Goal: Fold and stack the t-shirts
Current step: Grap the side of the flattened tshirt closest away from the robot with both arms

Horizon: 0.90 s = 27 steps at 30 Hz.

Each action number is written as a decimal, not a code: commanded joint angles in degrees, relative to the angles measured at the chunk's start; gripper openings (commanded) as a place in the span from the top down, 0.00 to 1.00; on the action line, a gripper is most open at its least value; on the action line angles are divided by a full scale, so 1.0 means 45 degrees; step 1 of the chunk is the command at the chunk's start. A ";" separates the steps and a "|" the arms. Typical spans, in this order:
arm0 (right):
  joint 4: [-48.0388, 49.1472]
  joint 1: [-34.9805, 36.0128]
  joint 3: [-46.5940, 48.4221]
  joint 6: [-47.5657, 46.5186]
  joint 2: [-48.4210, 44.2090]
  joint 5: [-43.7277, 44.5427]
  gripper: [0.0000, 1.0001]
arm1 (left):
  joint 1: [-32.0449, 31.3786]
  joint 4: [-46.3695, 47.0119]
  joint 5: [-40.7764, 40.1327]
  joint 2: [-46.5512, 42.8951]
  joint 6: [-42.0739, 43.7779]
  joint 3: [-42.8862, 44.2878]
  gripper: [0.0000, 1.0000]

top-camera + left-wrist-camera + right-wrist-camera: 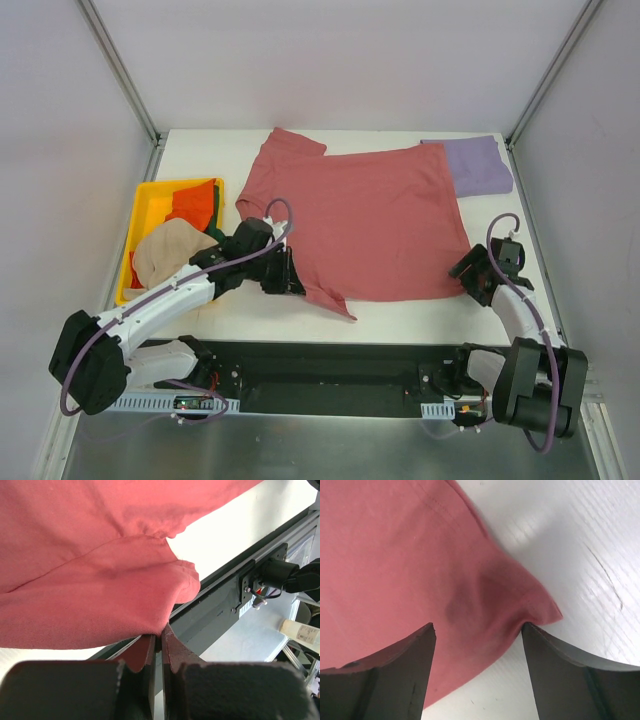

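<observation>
Dusty red t-shirt [370, 220] spread flat on the white table [420, 318]. My left gripper [161, 635] is clamped tight on its near left edge. My right gripper [477, 630] stands wide, jaws straddling its near right corner. Lavender t-shirt [478, 165] at the far right corner.

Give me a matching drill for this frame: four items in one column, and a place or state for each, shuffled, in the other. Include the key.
Items
1. dusty red cloth t-shirt
2. lavender purple cloth t-shirt
3. beige cloth t-shirt
4. left gripper

Place or state
A. folded at the far right corner of the white table
B. spread out mid-table
C. heaped in the yellow plastic bin
D. shut on red cloth

Pairs: 1-B, 2-A, 3-C, 4-D
</observation>
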 commanded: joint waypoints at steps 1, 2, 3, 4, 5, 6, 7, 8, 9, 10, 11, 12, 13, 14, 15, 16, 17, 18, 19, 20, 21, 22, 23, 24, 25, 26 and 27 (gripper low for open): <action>0.0098 -0.0138 0.0017 -0.0035 0.1083 -0.0213 0.32 | 0.0290 0.0407 0.0279 -0.0405 0.0284 -0.0022 1.00; 0.0079 -0.0138 0.0076 -0.0055 0.1220 -0.0252 0.37 | 0.0310 0.0407 0.0279 -0.0386 0.0265 -0.0003 1.00; 0.0079 -0.0138 0.0096 -0.0056 0.1241 -0.0330 0.39 | 0.0349 0.0387 0.0299 -0.0347 0.0226 0.0017 1.00; 0.0079 -0.0138 0.0076 -0.0036 0.1221 -0.0389 0.41 | 0.0368 0.0407 0.0337 -0.0308 0.0187 0.0036 1.00; 0.0079 -0.0138 0.0057 -0.0017 0.1086 -0.0428 0.44 | 0.0388 0.0407 0.0396 -0.0269 0.0148 0.0094 1.00; 0.0021 -0.0138 -0.0021 0.0003 0.0930 -0.0487 0.46 | 0.0408 0.0407 0.0435 -0.0229 0.0148 0.0114 1.00; -0.0037 -0.0138 -0.0060 0.0042 0.0696 -0.0526 0.47 | 0.0408 0.0407 0.0435 -0.0190 0.0129 0.0134 1.00; -0.0173 -0.0138 -0.0138 0.0061 0.0443 -0.0468 0.49 | 0.0427 0.0407 0.0455 -0.0190 0.0109 0.0173 1.00; -0.0329 -0.0138 -0.0216 0.0100 0.0150 -0.0352 0.50 | 0.0427 0.0407 0.0455 -0.0209 0.0090 0.0212 1.00; -0.0447 -0.0138 -0.0275 0.0062 -0.0124 -0.0215 0.53 | 0.0466 0.0407 0.0455 -0.0210 0.0089 0.0212 1.00; -0.0564 -0.0138 -0.0314 0.0081 -0.0378 -0.0078 0.56 | 0.0505 0.0407 0.0474 -0.0190 0.0109 0.0251 1.00; -0.0585 -0.0119 -0.0392 0.0120 -0.0670 -0.0058 0.60 | 0.0525 0.0407 0.0475 -0.0229 0.0070 0.0290 1.00; -0.0585 -0.0138 -0.0431 0.0082 -0.0847 -0.0077 0.64 | 0.0564 0.0407 0.0494 -0.0229 0.0108 0.0310 1.00; -0.0565 -0.0138 -0.0451 0.0062 -0.0946 -0.0058 0.67 | 0.0583 0.0387 0.0494 -0.0268 0.0090 0.0329 1.00; -0.0585 -0.0138 -0.0432 0.0062 -0.0966 -0.0058 0.68 | 0.0603 0.0407 0.0513 -0.0268 0.0109 0.0329 1.00; -0.0565 -0.0138 -0.0412 0.0042 -0.0966 -0.0019 0.69 | 0.0642 0.0407 0.0514 -0.0326 0.0090 0.0329 1.00; -0.0546 -0.0157 -0.0373 0.0042 -0.0889 -0.0018 0.70 | 0.0661 0.0407 0.0533 -0.0346 0.0109 0.0329 1.00; -0.0546 -0.0158 -0.0334 0.0023 -0.0753 0.0001 0.71 | 0.0700 0.0407 0.0572 -0.0366 0.0109 0.0310 1.00; -0.0526 -0.0158 -0.0257 0.0003 -0.0616 -0.0057 0.74 | 0.0701 0.0407 0.0592 -0.0404 0.0128 0.0310 1.00; -0.0546 -0.0158 -0.0198 -0.0055 -0.0460 -0.0135 0.77 | 0.0720 0.0426 0.0611 -0.0444 0.0148 0.0310 1.00; -0.0546 -0.0158 -0.0139 -0.0094 -0.0342 -0.0232 0.79 | 0.0740 0.0426 0.0611 -0.0483 0.0167 0.0291 1.00; -0.0604 -0.0158 -0.0081 -0.0133 -0.0245 -0.0311 0.82 | 0.0759 0.0426 0.0611 -0.0560 0.0148 0.0290 1.00; -0.0624 -0.0158 -0.0022 -0.0153 -0.0224 -0.0408 0.85 | 0.0779 0.0426 0.0631 -0.0600 0.0187 0.0290 1.00; -0.0682 -0.0158 -0.0002 -0.0173 -0.0224 -0.0467 0.88 | 0.0779 0.0426 0.0689 -0.0678 0.0226 0.0290 1.00; -0.0760 -0.0158 -0.0002 -0.0231 -0.0243 -0.0506 0.91 | 0.0798 0.0407 0.0709 -0.0717 0.0245 0.0310 1.00; -0.0857 -0.0158 0.0037 -0.0270 -0.0340 -0.0565 0.94 | 0.0798 0.0445 0.0709 -0.0795 0.0246 0.0310 1.00; -0.0936 -0.0158 0.0076 -0.0328 -0.0438 -0.0565 0.96 | 0.0818 0.0446 0.0709 -0.0834 0.0226 0.0329 1.00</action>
